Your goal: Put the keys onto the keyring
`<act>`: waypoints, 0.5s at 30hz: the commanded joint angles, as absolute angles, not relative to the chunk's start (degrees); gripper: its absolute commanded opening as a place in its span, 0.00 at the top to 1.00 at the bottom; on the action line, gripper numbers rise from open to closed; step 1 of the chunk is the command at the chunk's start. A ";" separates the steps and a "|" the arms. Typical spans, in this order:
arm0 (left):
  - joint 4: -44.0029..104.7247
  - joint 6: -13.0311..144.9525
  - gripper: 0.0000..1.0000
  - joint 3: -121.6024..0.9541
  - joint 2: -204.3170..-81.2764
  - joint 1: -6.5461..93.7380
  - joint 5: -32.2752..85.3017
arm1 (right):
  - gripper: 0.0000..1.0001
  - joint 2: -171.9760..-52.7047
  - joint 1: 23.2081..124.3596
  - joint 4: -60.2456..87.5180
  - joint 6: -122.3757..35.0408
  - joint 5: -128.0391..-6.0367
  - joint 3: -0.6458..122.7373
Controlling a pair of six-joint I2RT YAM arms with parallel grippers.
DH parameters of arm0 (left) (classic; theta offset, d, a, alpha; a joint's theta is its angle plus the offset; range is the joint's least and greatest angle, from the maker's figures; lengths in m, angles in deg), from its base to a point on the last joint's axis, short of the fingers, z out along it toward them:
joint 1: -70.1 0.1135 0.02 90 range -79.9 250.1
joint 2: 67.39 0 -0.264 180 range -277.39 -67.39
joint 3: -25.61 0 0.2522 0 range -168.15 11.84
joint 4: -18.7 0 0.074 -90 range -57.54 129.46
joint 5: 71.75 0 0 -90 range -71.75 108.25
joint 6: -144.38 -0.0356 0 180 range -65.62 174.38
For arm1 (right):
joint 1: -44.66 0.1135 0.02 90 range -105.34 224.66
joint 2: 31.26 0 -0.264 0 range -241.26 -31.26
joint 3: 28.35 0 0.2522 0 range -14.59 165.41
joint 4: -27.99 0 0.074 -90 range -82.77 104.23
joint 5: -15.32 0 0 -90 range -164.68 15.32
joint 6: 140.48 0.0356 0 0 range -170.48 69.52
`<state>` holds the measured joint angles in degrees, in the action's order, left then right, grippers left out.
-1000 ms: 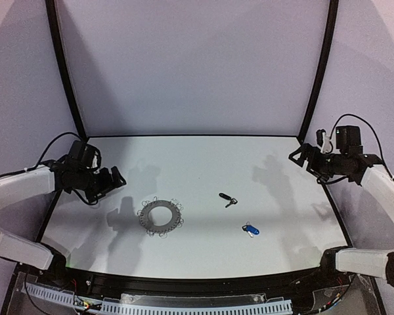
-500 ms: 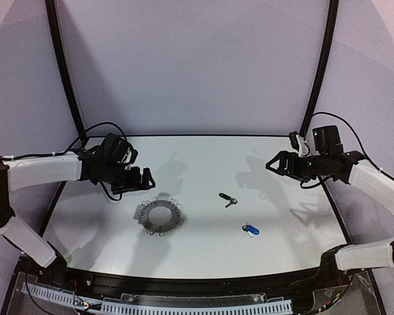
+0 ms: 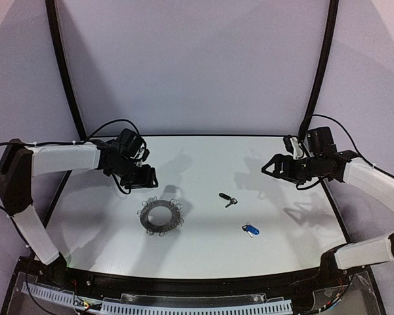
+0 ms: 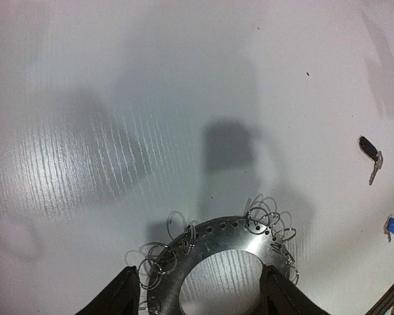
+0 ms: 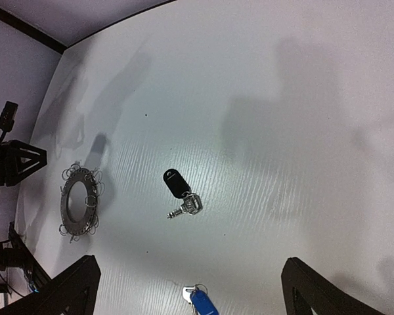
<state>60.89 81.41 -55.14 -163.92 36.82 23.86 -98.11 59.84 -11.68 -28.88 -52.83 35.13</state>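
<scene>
left gripper now closer to keyring, jaws apart

Around keyring: open table on all sides; only its wire loops stick out from the rim.
Between black key and blue key: a passable gap.
Right gripper to black key: unobstructed.
Rear corners: black posts.
</scene>
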 commanded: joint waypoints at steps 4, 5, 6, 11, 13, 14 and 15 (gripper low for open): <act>66.07 80.63 0.41 -60.42 -168.10 36.63 25.92 | 0.02 -100.06 60.43 -10.20 -29.39 -52.70 36.65; 67.43 80.76 0.42 -60.89 -168.59 36.61 26.08 | 0.02 -100.01 60.36 -10.25 -29.36 -52.76 36.72; 68.32 80.93 0.42 -61.64 -169.97 36.61 26.47 | 0.02 -99.95 60.39 -10.25 -29.39 -53.06 36.61; 68.60 81.77 0.50 -62.65 -172.42 36.61 27.17 | 0.02 -99.66 60.39 -10.83 -29.69 -53.57 36.71; 68.45 82.20 0.54 -63.21 -173.15 36.63 27.99 | 0.02 -99.93 60.38 -11.64 -30.07 -53.23 37.18; 68.43 82.27 0.54 -63.30 -173.40 36.62 28.09 | 0.02 -100.02 60.39 -11.71 -30.08 -53.23 37.31; 68.42 82.42 0.55 -63.31 -174.07 36.61 28.27 | 0.02 -100.05 60.37 -12.27 -30.26 -53.22 37.37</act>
